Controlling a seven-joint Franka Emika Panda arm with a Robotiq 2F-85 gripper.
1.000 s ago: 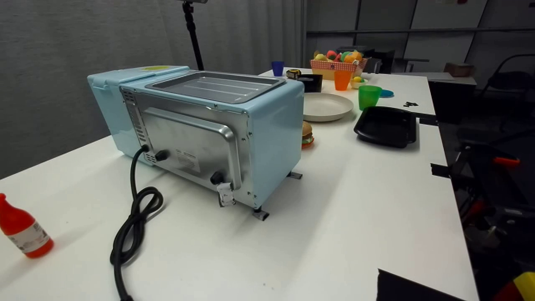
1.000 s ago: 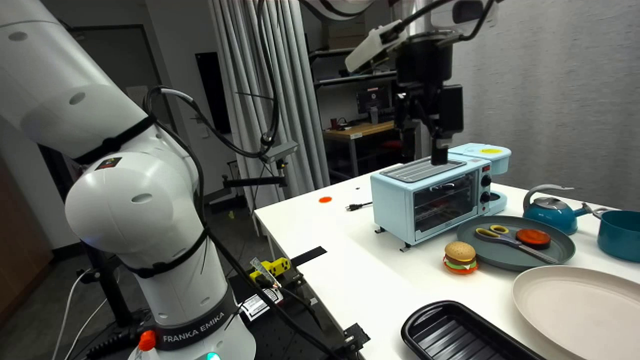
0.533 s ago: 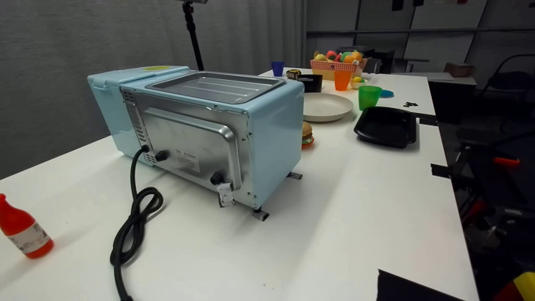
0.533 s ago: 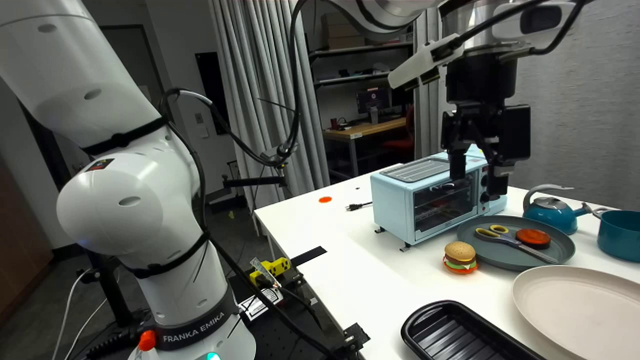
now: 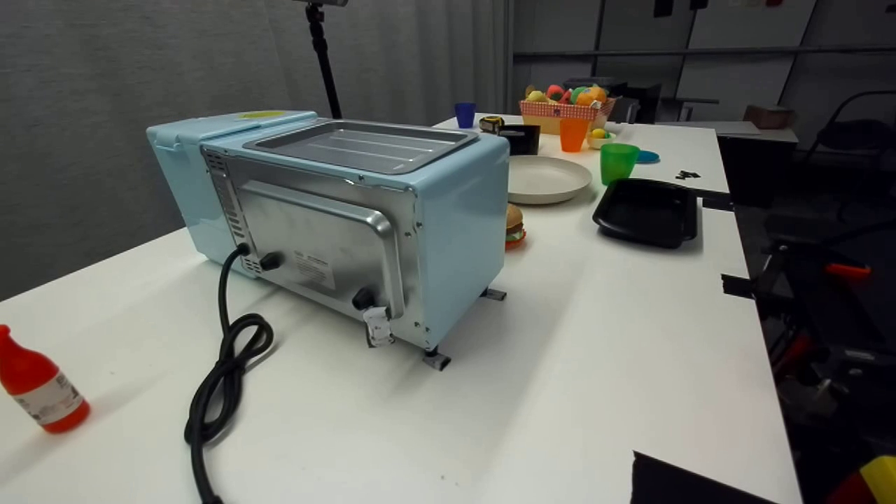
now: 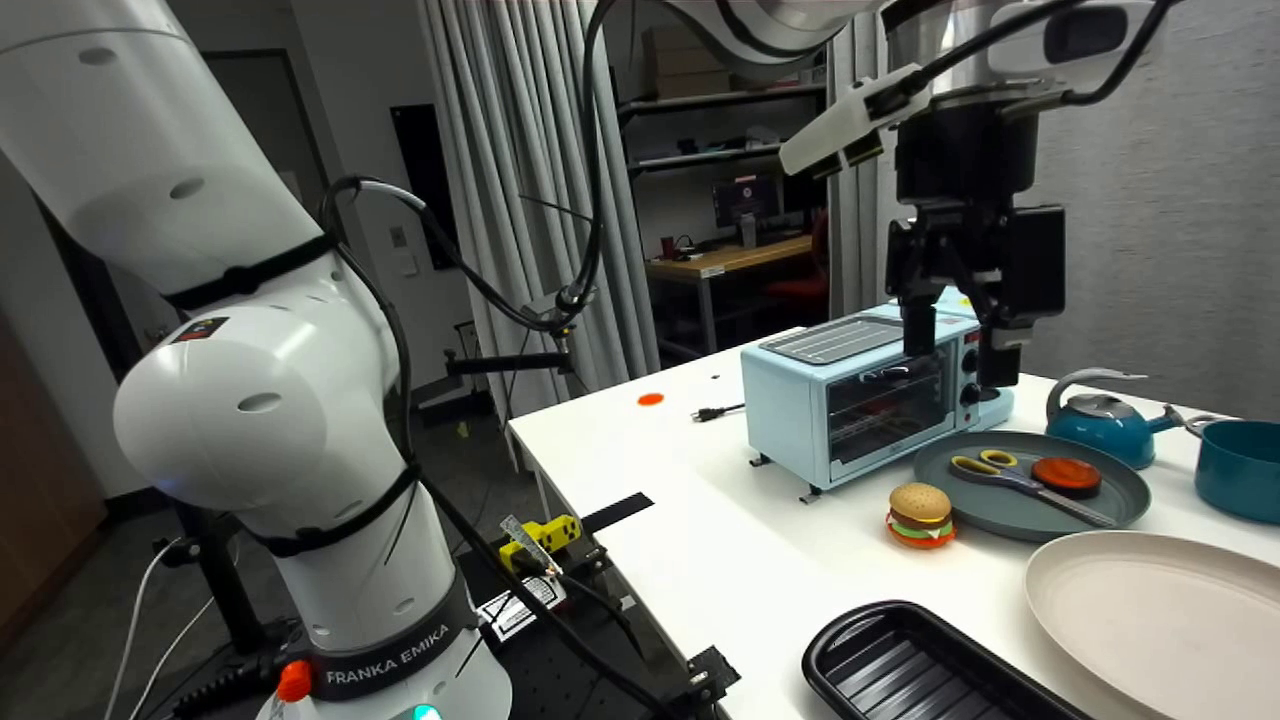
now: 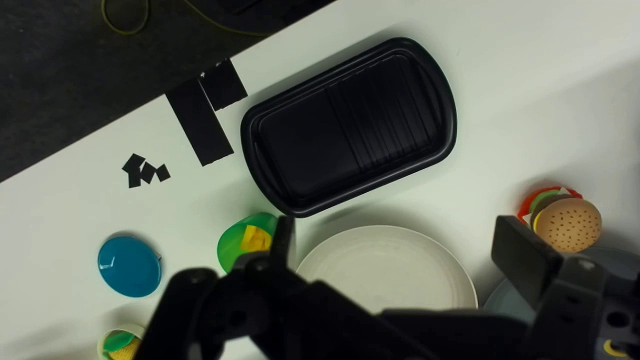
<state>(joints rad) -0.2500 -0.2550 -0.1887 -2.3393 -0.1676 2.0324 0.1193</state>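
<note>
Hanging above the white table point(image 7: 515, 125), the gripper point(image 6: 958, 352) stands with its jaws wide apart. Cream plate point(image 7: 390, 270): on the table, seen between the fingers point(image 7: 525, 257) in the wrist view. Green cup point(image 7: 231, 245): just beside the cream plate, partly hidden by the gripper. Black baking pan point(image 7: 350, 125): just beside the cream plate, ribs showing in its floor. Dark grey plate point(image 6: 970, 508): close beside the cream plate, bearing scissors point(image 6: 1020, 483) and a red disc point(image 6: 1066, 477); whether the rims touch cannot be told. Toy hamburger point(image 7: 565, 224): near the cream plate. Beyond the cream plate in an exterior view: teal pot point(image 6: 1240, 472), blue kettle point(image 6: 1100, 432), light-blue toaster oven point(image 6: 868, 402). Red bottle point(image 5: 40, 386): well apart from the cream plate
</note>
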